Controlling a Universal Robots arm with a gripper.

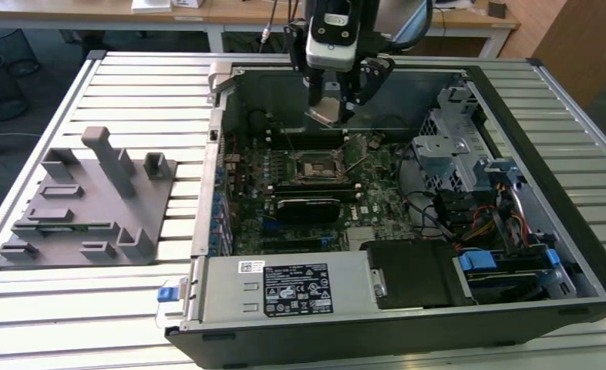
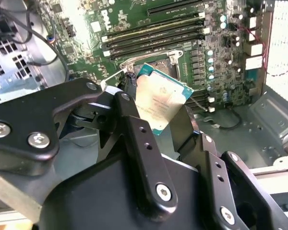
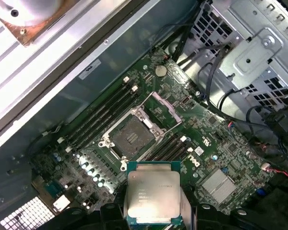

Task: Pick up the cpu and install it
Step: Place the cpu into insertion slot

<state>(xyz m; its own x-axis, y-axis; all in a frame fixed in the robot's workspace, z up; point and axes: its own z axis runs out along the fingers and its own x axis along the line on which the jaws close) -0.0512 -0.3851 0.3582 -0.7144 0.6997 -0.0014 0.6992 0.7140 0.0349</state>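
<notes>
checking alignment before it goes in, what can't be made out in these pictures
Underside of the cpu and its contacts: turned away in both wrist views; the metal top faces the cameras.
Lower edge of the cpu: second wrist view, behind the gripper.
Pins of the socket: first wrist view, too small.
The socket, second wrist view: partly behind the cpu.
Corner marks of the cpu: exterior view, too small.

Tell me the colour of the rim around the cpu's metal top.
Teal-green; the cpu shows best in the first wrist view.
</notes>
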